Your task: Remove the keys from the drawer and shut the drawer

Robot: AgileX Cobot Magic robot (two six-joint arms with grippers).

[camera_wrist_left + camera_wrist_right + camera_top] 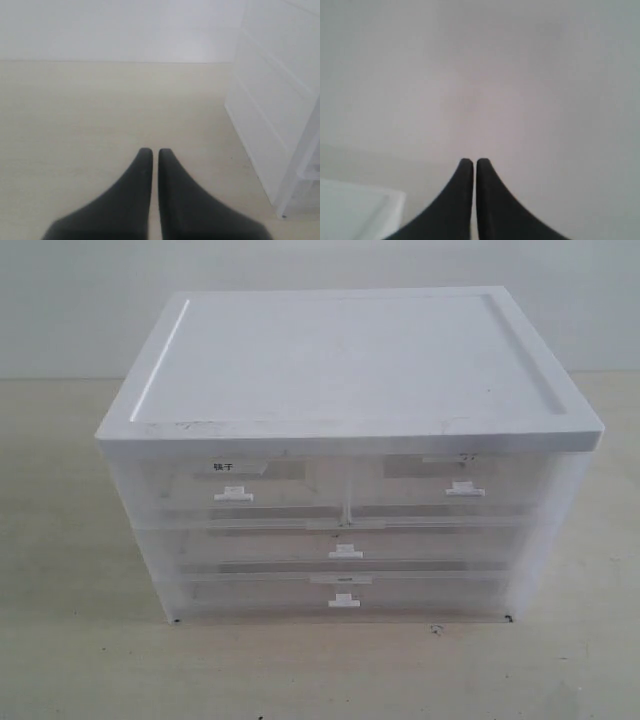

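A white-topped translucent drawer cabinet stands on the pale table. Its top row has two half-width drawers. The right one, the drawer, has a small white tab handle and a faint pale label, and it is pushed in. The keys are hidden from every view. Neither gripper shows in the exterior view. My left gripper is shut and empty over the bare table, with the cabinet's side off to one side. Facing a blank wall, my right gripper is shut and empty.
The top-left half-width drawer carries a label with bold black characters. Two full-width drawers sit below, all pushed in. A white corner shows in the right wrist view. Pale tabletop surrounds the cabinet.
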